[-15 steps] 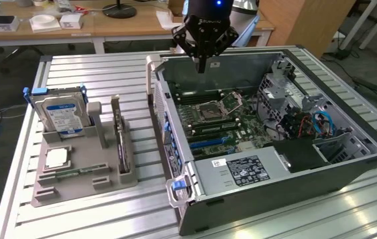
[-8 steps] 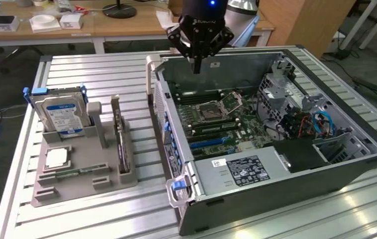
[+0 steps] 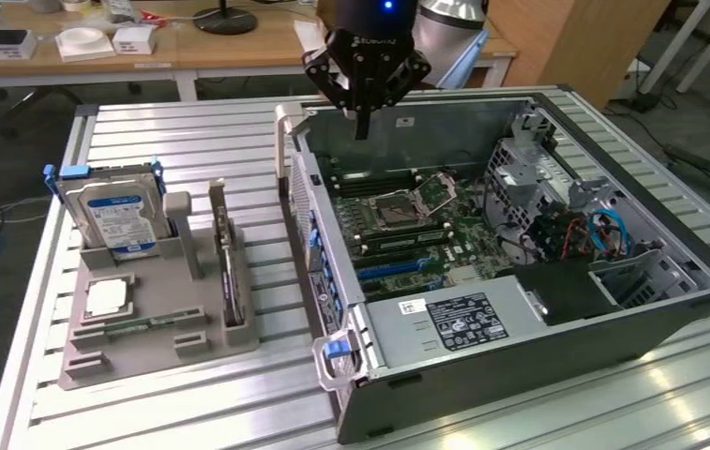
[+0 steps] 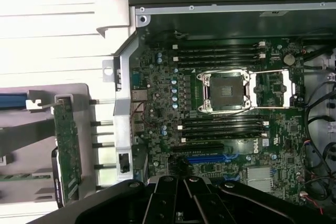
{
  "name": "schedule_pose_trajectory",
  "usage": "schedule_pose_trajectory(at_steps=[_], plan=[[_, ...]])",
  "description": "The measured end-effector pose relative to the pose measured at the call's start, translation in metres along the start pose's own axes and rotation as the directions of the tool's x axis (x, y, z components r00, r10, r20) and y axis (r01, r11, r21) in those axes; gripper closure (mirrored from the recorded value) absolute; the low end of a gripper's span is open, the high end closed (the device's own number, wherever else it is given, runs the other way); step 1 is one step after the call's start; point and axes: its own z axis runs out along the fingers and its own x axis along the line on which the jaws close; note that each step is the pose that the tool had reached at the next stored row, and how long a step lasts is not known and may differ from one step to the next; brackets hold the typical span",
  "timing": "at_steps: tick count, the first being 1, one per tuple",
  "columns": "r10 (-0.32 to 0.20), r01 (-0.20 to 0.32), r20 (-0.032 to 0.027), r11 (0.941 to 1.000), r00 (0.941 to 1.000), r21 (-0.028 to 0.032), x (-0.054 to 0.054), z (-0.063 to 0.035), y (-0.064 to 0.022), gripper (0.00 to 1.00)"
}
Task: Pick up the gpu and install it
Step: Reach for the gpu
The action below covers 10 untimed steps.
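The gpu (image 3: 224, 255), a thin flat rectangular card, stands on its long edge in a slot of a grey moulded plastic holder (image 3: 142, 349), on that holder's side towards the exterior view's right. From the exterior view it is seen nearly edge-on as a narrow dark slab. The wrist view turns its green circuit-board face (image 4: 67, 148) to the camera, speckled with small components. Nothing touches it. Just beside it in the same holder, towards the exterior view's left, a boxy silver hard drive with a blue label (image 3: 112, 214) stands upright. In front of that drive a square silver processor chip (image 3: 106, 298) lies flat and a narrow green memory stick (image 3: 144, 325) stands on its long edge. The holder rests on a slatted aluminium table (image 3: 179, 141), next to an open dark computer case (image 3: 655, 314) lying on its side. Inside the case are the green motherboard (image 3: 420, 239), an open metal processor socket (image 3: 421, 195) and a grey power supply with a black label (image 3: 455, 323). The black gripper (image 3: 361, 131) hangs over the far edge of the case, pointing down at the motherboard, well apart from the gpu. Its fingers are pressed together on nothing.
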Motion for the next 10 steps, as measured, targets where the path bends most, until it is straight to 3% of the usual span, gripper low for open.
schedule_pose_trajectory(at_steps=[10], plan=[[0.0,0.0,0.0,1.0,1.0,0.0,0.013,0.0,-0.0011,0.9]])
